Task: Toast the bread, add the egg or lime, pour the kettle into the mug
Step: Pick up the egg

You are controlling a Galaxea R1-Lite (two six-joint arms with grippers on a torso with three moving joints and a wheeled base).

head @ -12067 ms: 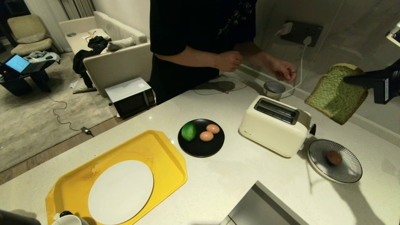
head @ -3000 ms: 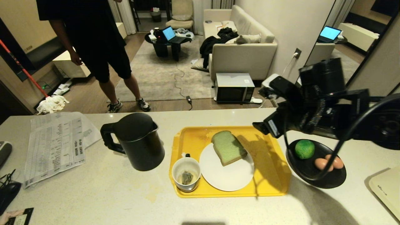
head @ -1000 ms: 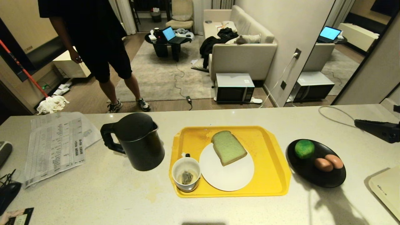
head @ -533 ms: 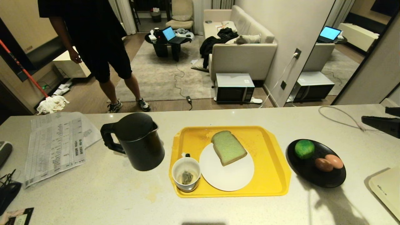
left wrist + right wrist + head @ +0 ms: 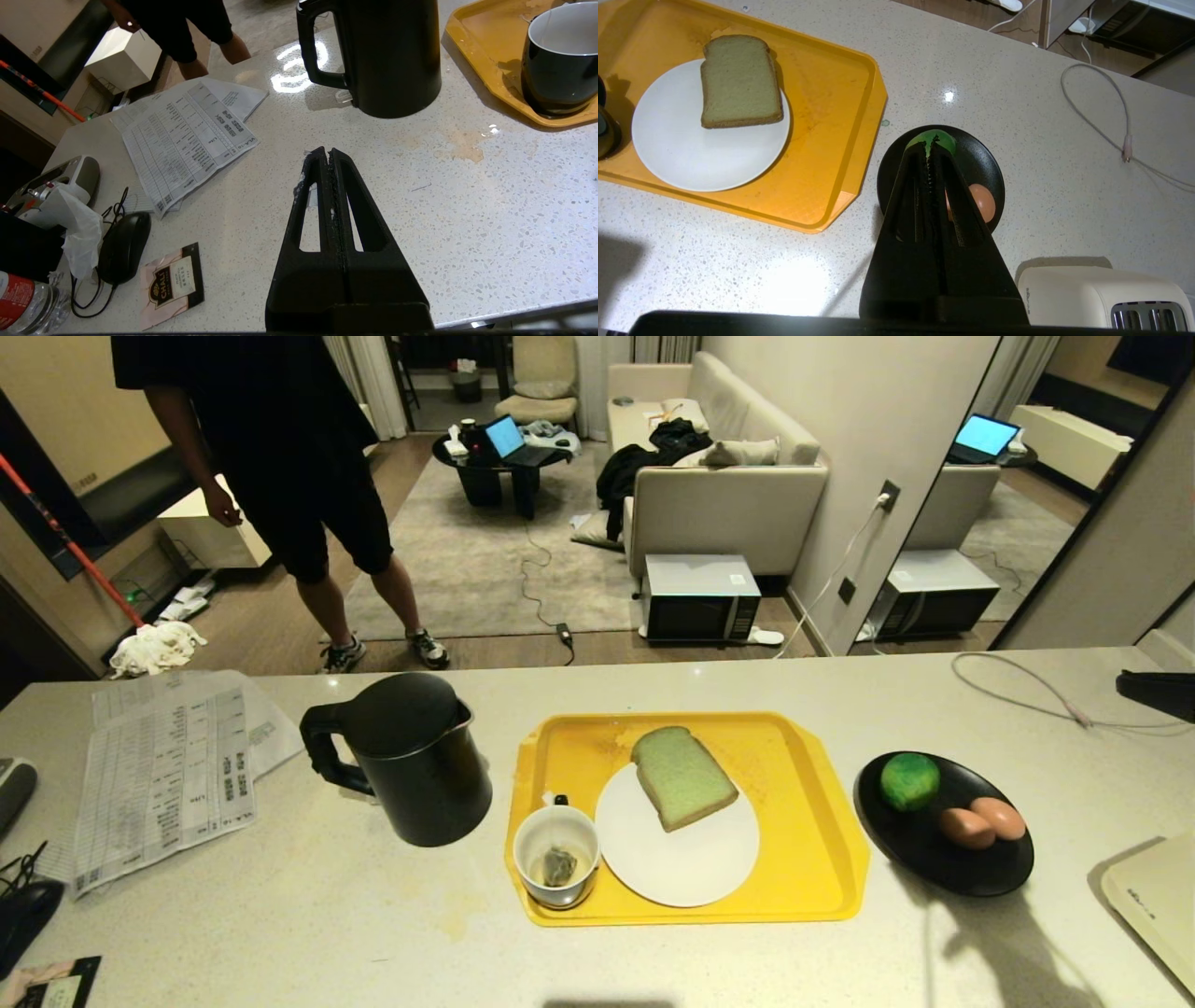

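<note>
- Right end effector (image 5: 930,148): fingers pressed together, nothing between them. Hangs above the black plate (image 5: 962,873), tips lined up over the lime (image 5: 909,780) in the wrist view, apart from it. In the head view only a dark bit of it shows at the right edge.
- Left end effector (image 5: 327,156): fingers together, empty, above bare surface (image 5: 327,915) near the kettle (image 5: 401,756); not in the head view.
- Bread (image 5: 683,777): lying flat on the white plate (image 5: 686,868), toward the plate's far edge, one corner overhanging the rim. White plate sits on the yellow tray (image 5: 812,840).
- Mug (image 5: 556,855): on the tray's near left corner, just beside the white plate, tea bag inside.
- Kettle: upright on the surface just left of the tray, lid on, handle pointing left.
- Lime: on the far left part of the black plate, right of the tray.
- Egg (image 5: 966,828) and a second egg (image 5: 999,817): touching each other on the same black plate, right of the lime.
- Toaster (image 5: 1101,291): cream, at the surface's near right corner, slots empty as far as visible.
- Printed papers (image 5: 177,765) at far left of the surface; loose cable (image 5: 1018,691) at far right.
- Person (image 5: 271,457) standing on the floor beyond the surface, at left.
</note>
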